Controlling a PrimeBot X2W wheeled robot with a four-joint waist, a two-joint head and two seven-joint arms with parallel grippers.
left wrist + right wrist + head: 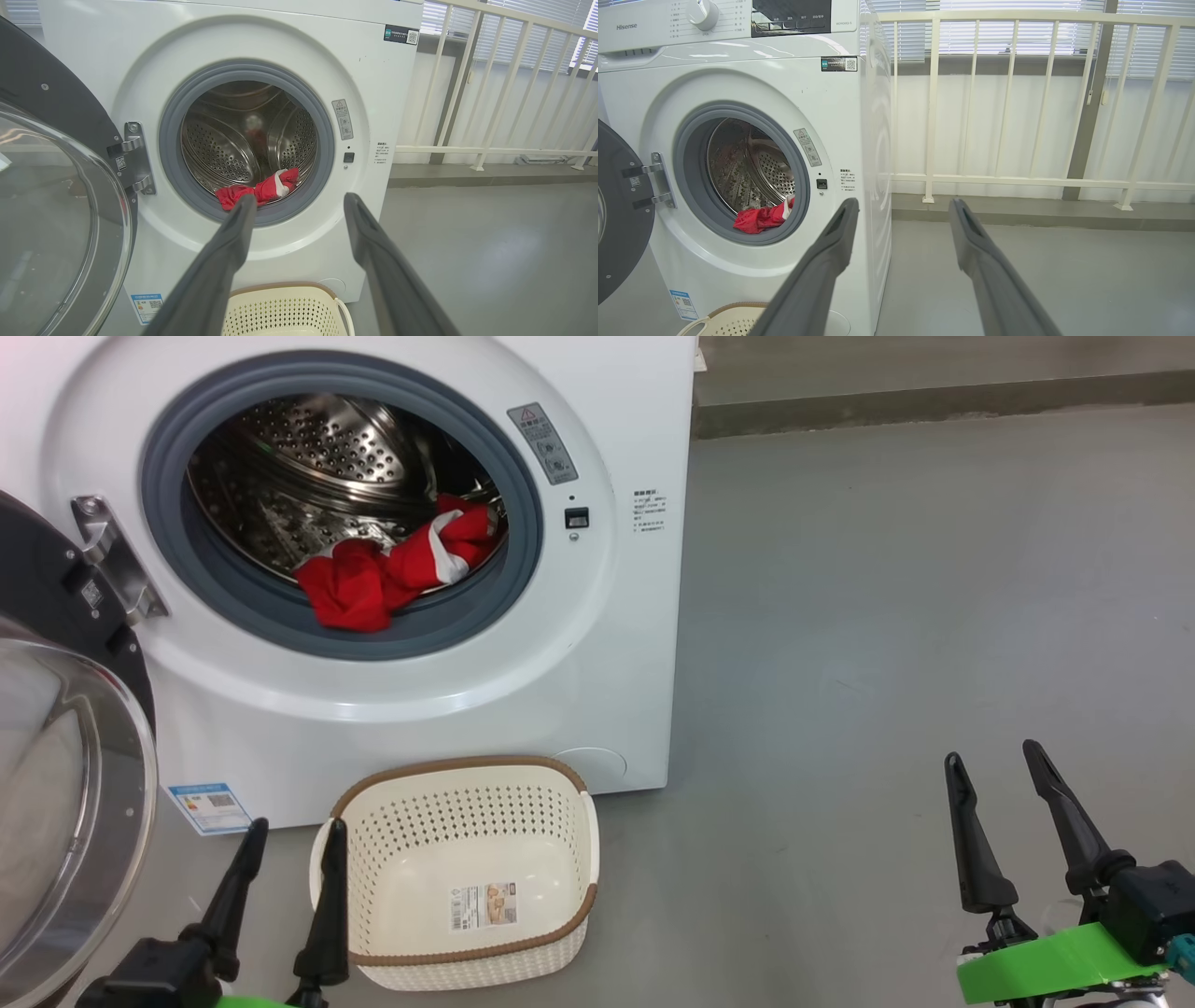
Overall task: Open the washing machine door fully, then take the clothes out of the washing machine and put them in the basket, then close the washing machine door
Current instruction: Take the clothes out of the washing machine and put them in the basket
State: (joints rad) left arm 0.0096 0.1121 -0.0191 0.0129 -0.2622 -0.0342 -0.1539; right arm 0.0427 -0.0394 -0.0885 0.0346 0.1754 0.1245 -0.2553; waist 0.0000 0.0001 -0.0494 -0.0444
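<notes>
Left gripper point(297, 829): fingers spread, nothing held, just beside the basket point(457, 765).
Right gripper point(991, 756): fingers spread, nothing held, well apart from the washer point(607, 663).
Basket: set on the floor point(887, 616), at the washer's front.
Clothes point(392, 574): heaped at the drum's point(317, 457) front edge, draped over the gasket point(523, 560).
Door point(56, 756): swung wide open.

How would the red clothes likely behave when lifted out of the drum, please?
The clothes lie crumpled, sagging onto the gasket, so they will probably hang limp and trail. They look thin and light. One pinch may lift only part of the heap.
</notes>
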